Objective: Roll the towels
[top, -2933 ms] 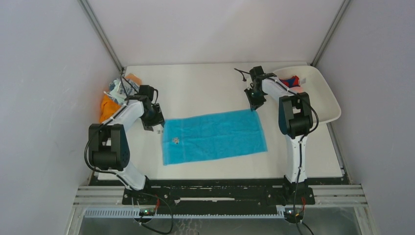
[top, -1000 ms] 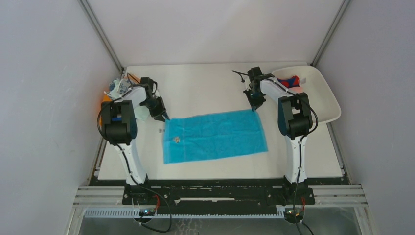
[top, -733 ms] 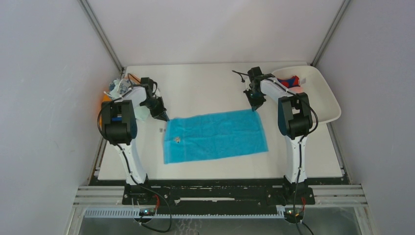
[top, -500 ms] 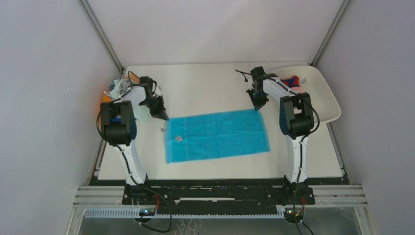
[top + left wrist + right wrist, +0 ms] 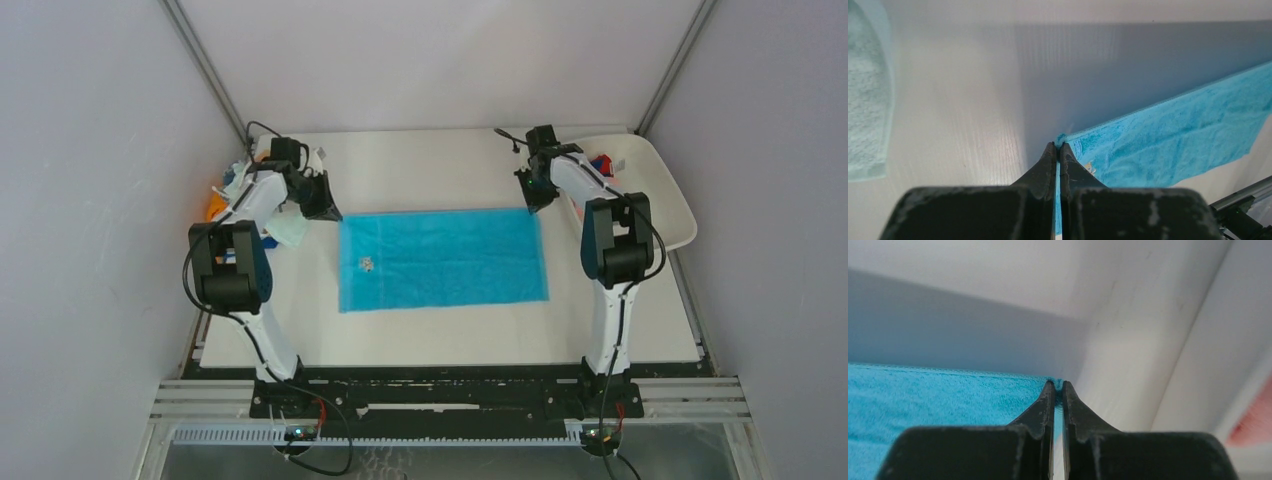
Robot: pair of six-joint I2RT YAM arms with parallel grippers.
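Note:
A bright blue towel point(image 5: 442, 260) lies spread flat in the middle of the white table, with a small pale tag point(image 5: 368, 264) near its left side. My left gripper point(image 5: 332, 212) is shut on the towel's far left corner point(image 5: 1064, 140). My right gripper point(image 5: 534, 206) is shut on the far right corner point(image 5: 1057, 385). In both wrist views point(image 5: 1058, 146) point(image 5: 1057, 384) blue cloth shows pinched between the black fingertips, and the far edge runs taut between the two grippers.
A heap of other towels point(image 5: 232, 195), pale mint and orange, lies at the table's left edge; the mint one point(image 5: 865, 100) shows in the left wrist view. A white basin point(image 5: 660, 200) at the right holds a red and blue cloth point(image 5: 598, 166).
The left gripper closed on the far left corner. Both arms then moved away from the bases, dragging the towel farther up the table and squaring it.

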